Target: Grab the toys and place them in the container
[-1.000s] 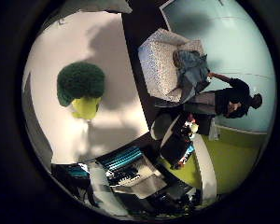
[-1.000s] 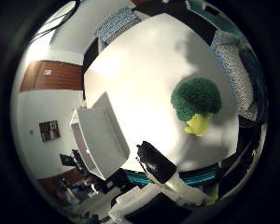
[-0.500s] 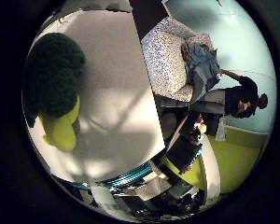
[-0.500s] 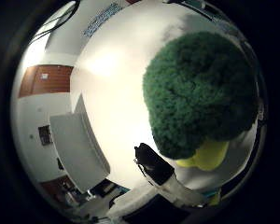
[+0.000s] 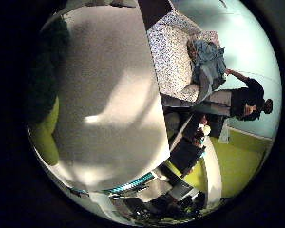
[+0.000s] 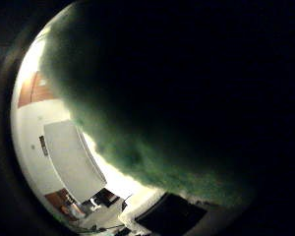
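A plush broccoli toy (image 6: 187, 98) with a dark green head fills most of the thumb side view, very close to the palm. Its yellow-green stem (image 5: 45, 137) shows at the rim of the little finger side view, lying on the white table (image 5: 114, 95). A white box-shaped container (image 6: 73, 157) stands on the table, apart from the toy. Only white and black parts of my right hand (image 5: 137, 187) show at the view's edge, close to the toy. Whether the hand touches the toy is hidden.
The table's edge (image 5: 156, 95) runs close by. Beyond it stands a patterned armchair (image 5: 173, 57) with blue clothing on it, over a dark floor (image 5: 237, 166).
The camera has dropped much closer to the broccoli toy. It now fills the thumb side view and has slid to the rim of the little finger side view. The toy itself has not visibly moved.
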Action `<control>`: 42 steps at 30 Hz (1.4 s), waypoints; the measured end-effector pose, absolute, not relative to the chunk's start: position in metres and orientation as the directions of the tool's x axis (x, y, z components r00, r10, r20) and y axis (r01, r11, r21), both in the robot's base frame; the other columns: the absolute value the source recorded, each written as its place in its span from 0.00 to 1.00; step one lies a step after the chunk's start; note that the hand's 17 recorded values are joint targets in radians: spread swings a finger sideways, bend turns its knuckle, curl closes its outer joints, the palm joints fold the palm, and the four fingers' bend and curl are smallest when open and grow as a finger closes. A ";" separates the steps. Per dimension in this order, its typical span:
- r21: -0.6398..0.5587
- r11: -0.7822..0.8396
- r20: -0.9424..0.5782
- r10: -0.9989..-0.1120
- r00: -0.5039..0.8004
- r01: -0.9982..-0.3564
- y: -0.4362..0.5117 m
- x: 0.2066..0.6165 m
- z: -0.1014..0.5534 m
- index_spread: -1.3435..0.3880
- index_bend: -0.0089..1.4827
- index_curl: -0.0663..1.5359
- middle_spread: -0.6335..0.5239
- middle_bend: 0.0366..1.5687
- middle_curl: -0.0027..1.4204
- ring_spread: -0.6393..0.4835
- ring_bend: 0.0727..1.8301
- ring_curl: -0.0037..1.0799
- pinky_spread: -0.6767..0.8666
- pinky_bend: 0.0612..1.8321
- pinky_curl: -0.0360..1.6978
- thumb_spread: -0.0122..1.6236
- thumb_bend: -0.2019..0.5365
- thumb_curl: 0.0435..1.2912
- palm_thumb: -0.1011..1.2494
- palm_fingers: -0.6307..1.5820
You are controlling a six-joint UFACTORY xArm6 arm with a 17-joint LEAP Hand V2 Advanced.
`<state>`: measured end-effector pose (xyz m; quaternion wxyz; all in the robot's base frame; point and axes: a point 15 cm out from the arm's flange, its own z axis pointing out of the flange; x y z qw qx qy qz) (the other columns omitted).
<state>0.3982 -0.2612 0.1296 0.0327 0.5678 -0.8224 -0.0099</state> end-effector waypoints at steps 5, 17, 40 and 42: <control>0.018 0.347 0.050 -0.937 -0.345 -0.938 -0.264 0.402 0.147 0.57 0.16 0.22 0.35 0.48 0.39 0.34 0.54 0.37 0.25 0.46 0.17 0.72 0.27 0.23 0.52 0.78; -0.109 0.322 0.085 -0.939 -0.332 -0.940 -0.267 0.405 0.216 0.59 0.70 0.55 0.37 0.79 0.60 0.35 0.74 0.61 0.29 0.76 0.37 0.69 0.30 0.37 0.83 0.77; -0.235 0.088 0.052 -0.993 -0.103 -0.968 -0.094 0.345 0.409 0.62 0.70 0.64 0.41 0.85 0.61 0.34 0.73 0.77 0.32 0.70 0.58 0.64 0.26 0.52 0.83 0.74; -0.240 0.059 0.044 -0.996 -0.071 -0.969 -0.071 0.344 0.421 0.62 0.70 0.65 0.41 0.85 0.61 0.34 0.73 0.77 0.32 0.69 0.59 0.64 0.26 0.53 0.83 0.74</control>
